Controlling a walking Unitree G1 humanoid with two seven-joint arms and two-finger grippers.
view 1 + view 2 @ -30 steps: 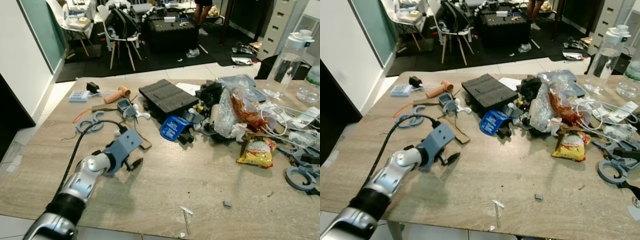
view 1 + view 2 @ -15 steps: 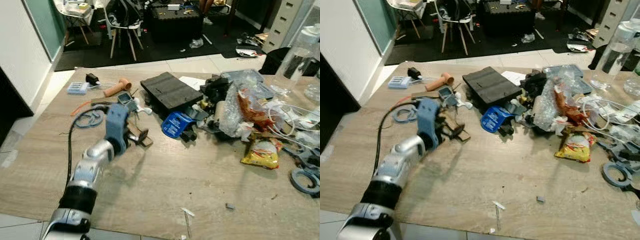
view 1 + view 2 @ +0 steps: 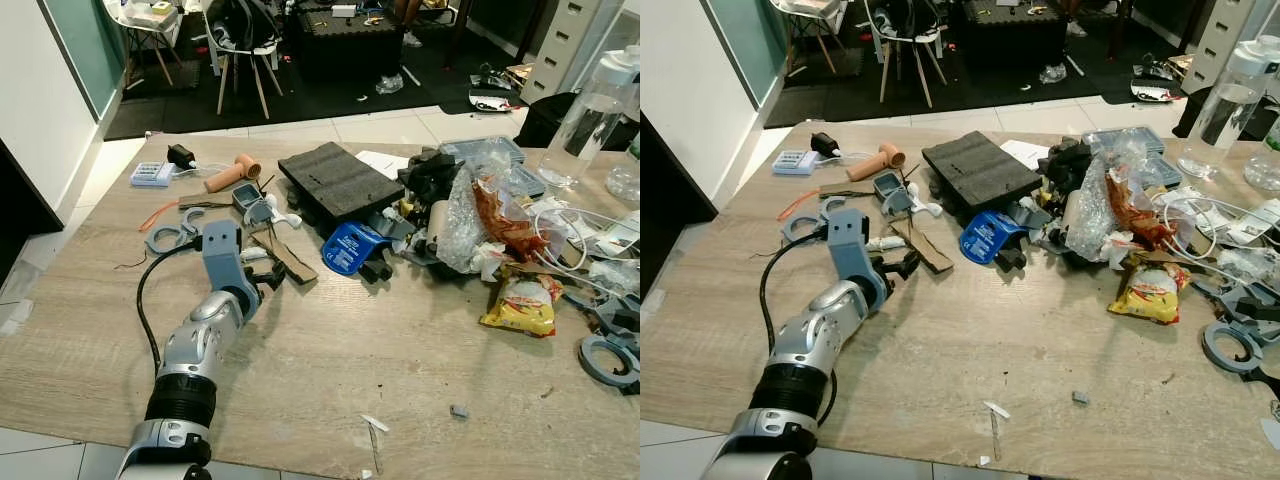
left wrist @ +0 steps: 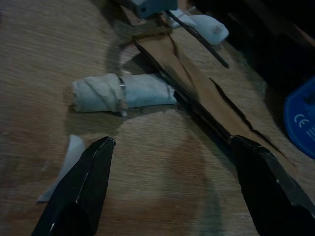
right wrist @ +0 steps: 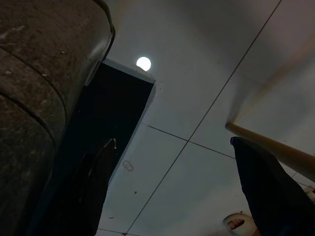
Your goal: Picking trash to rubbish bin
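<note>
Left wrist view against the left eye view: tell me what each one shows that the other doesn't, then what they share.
The left wrist view adds close detail: the left gripper, jaws wide open and holding nothing, just short of a rolled white wrapper, and a small white scrap by one finger.

The left eye view adds the wider table: the yellow snack bag, clear bottle, black foam pad and the silver left arm.

Both show the torn brown cardboard strip and the blue packet.
</note>
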